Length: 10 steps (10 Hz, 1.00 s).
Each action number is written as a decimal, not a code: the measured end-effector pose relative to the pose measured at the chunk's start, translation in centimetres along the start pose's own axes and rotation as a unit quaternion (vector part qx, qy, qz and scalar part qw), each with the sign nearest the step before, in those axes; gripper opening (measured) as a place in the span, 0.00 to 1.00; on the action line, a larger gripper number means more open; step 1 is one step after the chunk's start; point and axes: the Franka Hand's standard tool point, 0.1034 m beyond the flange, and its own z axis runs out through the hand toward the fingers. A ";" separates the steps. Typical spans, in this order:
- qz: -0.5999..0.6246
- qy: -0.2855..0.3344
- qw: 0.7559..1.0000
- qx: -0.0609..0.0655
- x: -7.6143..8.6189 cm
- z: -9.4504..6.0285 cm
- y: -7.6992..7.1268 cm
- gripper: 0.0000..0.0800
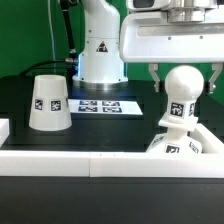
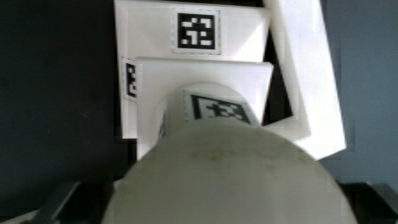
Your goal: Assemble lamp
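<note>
- The bulb (image 1: 183, 88) stands upright on the base (image 1: 178, 142), at the right of the exterior view. Its round head is up and its tagged stem goes down into the base, which looks like the seat it is meant to screw into.
- The hand (image 1: 183, 78) hangs straight above it, one finger (image 1: 154, 77) on each side of the bulb's head. That straddle suits gripping or turning the bulb about its upright axis.
- The fingers press on the bulb at each side.
- In the wrist view the bulb (image 2: 222, 170) fills the lower middle of the frame, and the base (image 2: 196, 60) with its tags lies beyond it. So the camera looks at the stem at a slant, which makes it hard to judge whether the hand is centred over the joint.
- The shade (image 1: 48, 103) sits on the table (image 1: 20, 85) at centre left of the exterior view, wide end down and well apart from the base. It is probably parked there until the bulb is seated, since it goes on last.
- The marker board (image 1: 100, 105) lies flat on the table between shade and base.
</note>
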 end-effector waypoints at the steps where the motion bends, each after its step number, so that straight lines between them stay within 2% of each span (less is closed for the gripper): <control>1: -0.001 0.000 1.000 0.000 0.0 0.1 0.0 0.72; 2: -0.001 -0.001 1.000 0.000 0.0 0.1 0.0 0.85; 4: -0.038 0.006 0.999 0.002 -0.7 0.0 0.0 0.87; 6: -0.059 0.012 0.998 0.005 -2.9 -0.3 0.3 0.87; 10: -0.069 0.011 0.998 0.002 -6.3 -1.2 3.2 0.87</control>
